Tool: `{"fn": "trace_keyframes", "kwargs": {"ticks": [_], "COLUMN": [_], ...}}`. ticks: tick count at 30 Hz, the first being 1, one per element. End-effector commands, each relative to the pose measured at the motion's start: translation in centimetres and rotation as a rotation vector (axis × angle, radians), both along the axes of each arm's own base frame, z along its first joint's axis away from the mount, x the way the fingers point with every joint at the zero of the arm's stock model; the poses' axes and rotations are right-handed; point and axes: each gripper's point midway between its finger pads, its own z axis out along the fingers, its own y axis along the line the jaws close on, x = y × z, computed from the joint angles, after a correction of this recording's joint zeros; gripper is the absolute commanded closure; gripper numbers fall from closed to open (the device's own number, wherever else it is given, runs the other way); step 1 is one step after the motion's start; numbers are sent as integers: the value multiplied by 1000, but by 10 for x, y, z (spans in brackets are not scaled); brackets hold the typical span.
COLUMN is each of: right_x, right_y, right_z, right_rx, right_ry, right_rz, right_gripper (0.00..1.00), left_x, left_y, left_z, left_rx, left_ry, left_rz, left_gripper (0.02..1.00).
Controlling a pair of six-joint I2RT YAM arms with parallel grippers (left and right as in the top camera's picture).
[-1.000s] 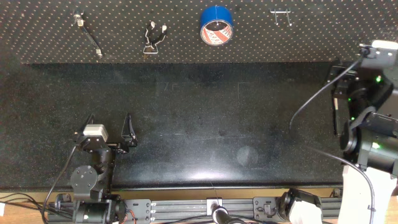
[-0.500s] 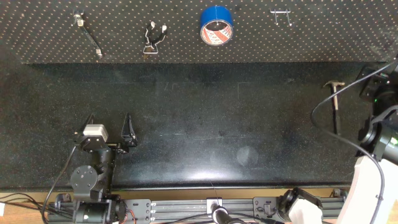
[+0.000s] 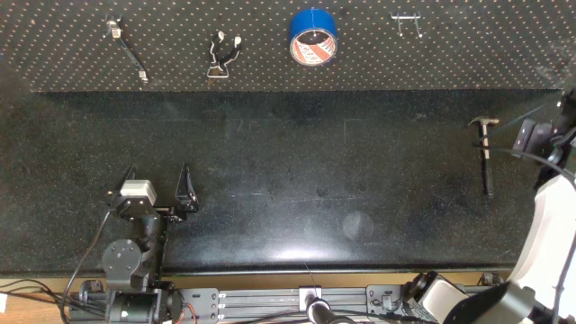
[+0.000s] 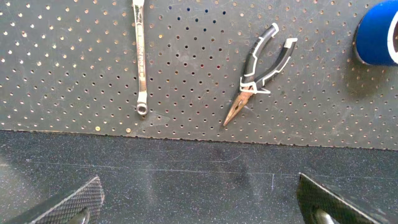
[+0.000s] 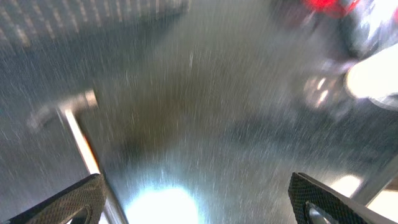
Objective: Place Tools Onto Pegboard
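1. The black perforated pegboard runs along the far edge, already carrying a blue tape roll, black-handled pliers and a silver wrench.
2. The black worktop holds one tool waiting at its right end.
3. The right claw is spread and empty, high up and to the right of that tool. The left claw sits near its base, also spread, holding nothing.
4. A slim metal hammer with a dark grip lies flat, head toward the board.
5. A small wire double hook hangs bare.

By my read, the hammer pick is on. Next, the right claw must straddle the handle, pinch it, and carry it to that hook.
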Motion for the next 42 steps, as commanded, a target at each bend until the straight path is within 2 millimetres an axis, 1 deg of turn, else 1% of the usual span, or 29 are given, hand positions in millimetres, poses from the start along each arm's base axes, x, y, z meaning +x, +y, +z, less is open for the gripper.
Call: {"fn": "trace_keyframes", "kwargs": {"ticks": [1,2,4,7,9,13,16,18,22,24,27,30,34,37,42], "right_x": [-20,-20,-17,-17,-24,-32,-30,-28,-29,-29,-24,-16,-12,-10,-12], "right_y": [25,39,57,72,75,67,59,57,41,42,46,52,57,58,59], "right_z": [-29,-34,-40,-52,-65,-82,-87,-87,-95,-99,-105,-109,-118,-124,-133], "right_rx": [133,183,243,317,349,356,343,328,265,276,318,323,358,385,409], "right_ry": [132,149,155,173,218,276,273,275,344,354,336,340,339,334,353], "right_rz": [77,156,285,416,496,575,570,586,564,556,484,494,446,399,397], "right_gripper": [47,47,47,47,47,47,47,47,47,47,47,47,47,47,47], "left_x": [0,0,0,0,0,0,0,0,0,0,0,0,0,0,0], "left_y": [0,0,0,0,0,0,0,0,0,0,0,0,0,0,0], "left_z": [-1,-1,-1,-1,-1,-1,-1,-1,-1,-1,-1,-1,-1,-1,-1], "left_rx": [9,9,9,9,9,9,9,9,9,9,9,9,9,9,9], "left_ry": [-1,0,-1,-1,-1,-1,-1,-1,-1,-1,-1,0,-1,-1,-1], "left_rz": [-2,-2,-2,-2,-2,-2,-2,-2,-2,-2,-2,-2,-2,-2,-2], "left_gripper": [23,23,23,23,23,23,23,23,23,20,23,23,23,23,23]}}
